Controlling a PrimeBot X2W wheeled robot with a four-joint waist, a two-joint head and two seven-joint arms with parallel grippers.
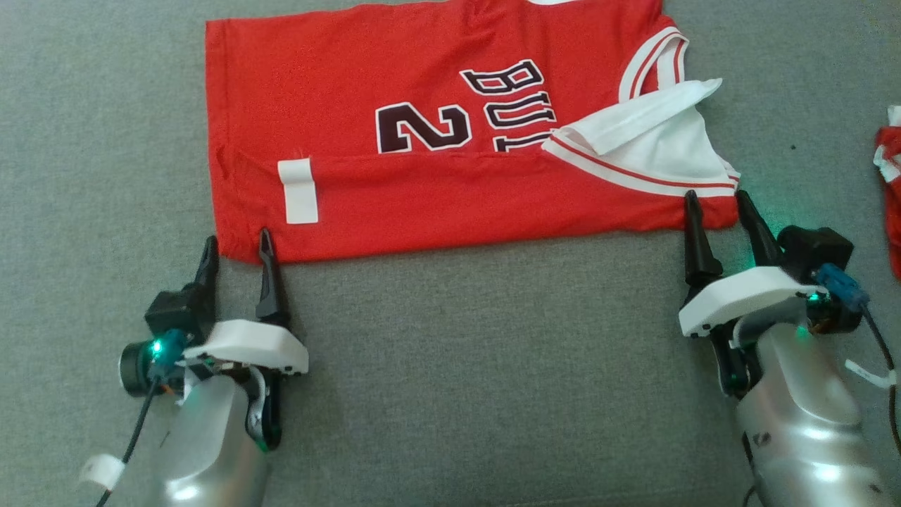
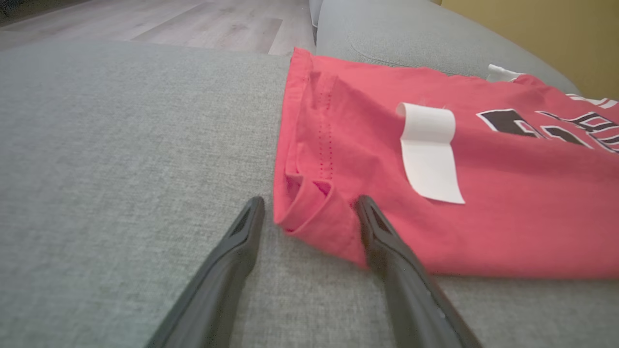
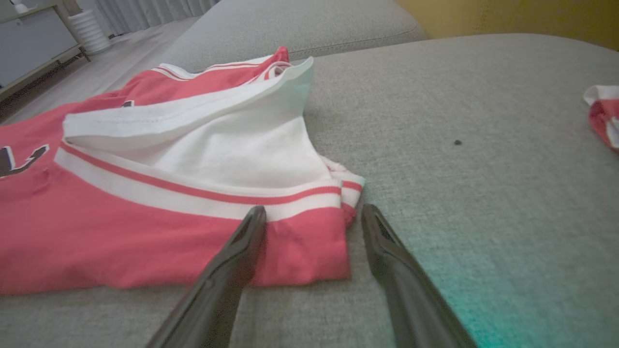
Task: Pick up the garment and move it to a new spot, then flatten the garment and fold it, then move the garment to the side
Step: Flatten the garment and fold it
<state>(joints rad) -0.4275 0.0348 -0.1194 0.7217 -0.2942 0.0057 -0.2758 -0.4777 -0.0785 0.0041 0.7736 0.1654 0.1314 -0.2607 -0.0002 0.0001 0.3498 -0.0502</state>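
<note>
The garment (image 1: 422, 141) is a red jersey with black lettering and white trim. It lies spread on the grey cushion with its near long edge folded over. A white label (image 1: 298, 190) shows on the fold. My left gripper (image 1: 238, 241) stands open at the jersey's near left corner (image 2: 314, 212), one finger on each side of it. At the near right corner (image 3: 309, 251), beside the white-trimmed sleeve (image 3: 217, 150), my right gripper (image 1: 716, 201) is open too, straddling the cloth's edge. Neither gripper holds anything.
The grey cushion (image 1: 479, 366) stretches bare between and in front of my arms. Another red and white cloth (image 1: 890, 183) lies at the far right edge. Beyond the cushion's left end is wooden floor (image 2: 169, 24); a yellow wall (image 2: 532, 29) stands behind.
</note>
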